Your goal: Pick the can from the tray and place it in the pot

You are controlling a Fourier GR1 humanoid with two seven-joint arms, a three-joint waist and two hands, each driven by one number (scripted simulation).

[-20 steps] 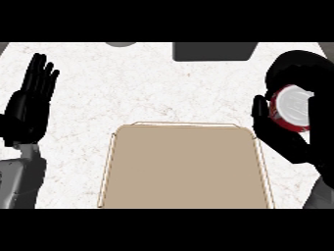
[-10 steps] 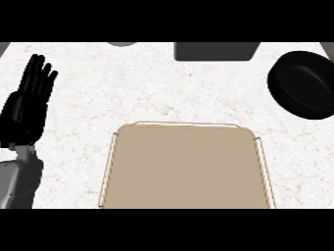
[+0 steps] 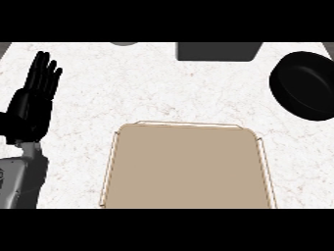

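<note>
One hand (image 3: pixel 32 100) shows, left, open and resting | tray (image 3: pixel 187 166) holds nothing | pot (image 3: pixel 312 84) far right, can unseen | judgement: the can still has to go inside.

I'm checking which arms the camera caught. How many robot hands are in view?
1: the left hand, open with fingers up, near the left edge of the counter. The right hand is out of view.

Single head view, looking steeply down, fairly close over the counter (image 3: pixel 162 88), no second view
</note>
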